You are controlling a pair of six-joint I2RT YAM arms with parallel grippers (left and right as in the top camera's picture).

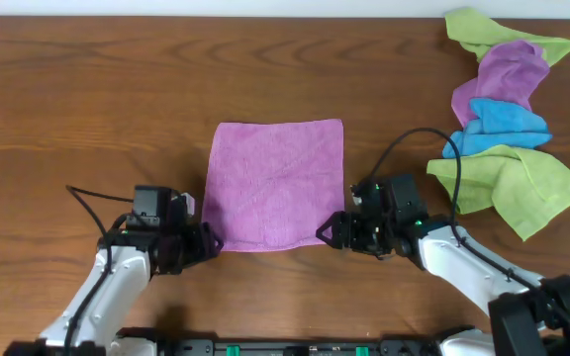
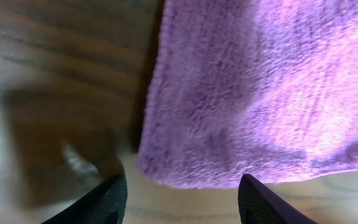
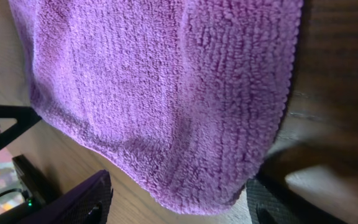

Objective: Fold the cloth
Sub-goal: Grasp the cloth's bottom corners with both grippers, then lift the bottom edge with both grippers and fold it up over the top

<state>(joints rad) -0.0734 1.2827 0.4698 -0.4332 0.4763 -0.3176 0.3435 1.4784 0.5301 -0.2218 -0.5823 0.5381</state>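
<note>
The purple-magenta cloth [image 1: 276, 181] lies flat and spread out on the wooden table, in the middle. My left gripper [image 1: 209, 240] is open at the cloth's near left corner; in the left wrist view the corner [image 2: 185, 168] lies just ahead of the open fingers [image 2: 182, 199]. My right gripper [image 1: 331, 233] is open at the near right corner; in the right wrist view the cloth's corner [image 3: 197, 186] sits between the spread fingers [image 3: 179, 202]. Neither gripper holds the cloth.
A heap of crumpled cloths lies at the back right: a green one [image 1: 503, 35], a mauve one [image 1: 508, 74], a blue one [image 1: 503, 124] and another green one [image 1: 513, 183]. The table's near edge runs just behind both arms.
</note>
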